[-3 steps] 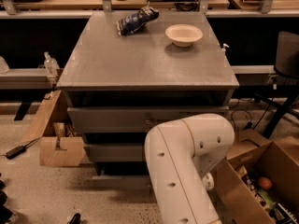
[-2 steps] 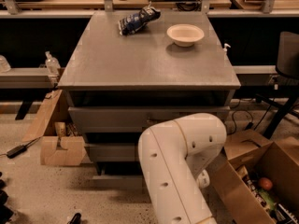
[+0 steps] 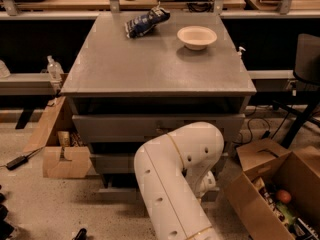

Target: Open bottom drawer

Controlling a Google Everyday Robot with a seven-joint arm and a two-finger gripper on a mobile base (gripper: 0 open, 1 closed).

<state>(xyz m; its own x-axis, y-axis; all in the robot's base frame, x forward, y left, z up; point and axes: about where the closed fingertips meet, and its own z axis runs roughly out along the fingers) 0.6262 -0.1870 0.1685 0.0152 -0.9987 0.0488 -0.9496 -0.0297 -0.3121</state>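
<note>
A grey cabinet [image 3: 150, 69] with three drawer fronts stands in the middle of the camera view. The bottom drawer [image 3: 119, 193] is the slim grey strip lowest down, showing to the left of my arm. Its knob is hidden. My white arm [image 3: 175, 179] bends in front of the lower drawers and covers their centres. The gripper is hidden behind the arm's elbow, low down in front of the cabinet. How far the bottom drawer stands out cannot be judged.
On the cabinet top lie a white bowl [image 3: 197, 36] and a blue bag [image 3: 146, 21]. A cardboard box [image 3: 65, 160] sits on the floor to the left, and an open box of items [image 3: 280, 199] to the right. A black chair [image 3: 306, 59] stands far right.
My arm's elbow has shifted to the left across the drawer fronts. The cabinet and the things on it have not moved.
</note>
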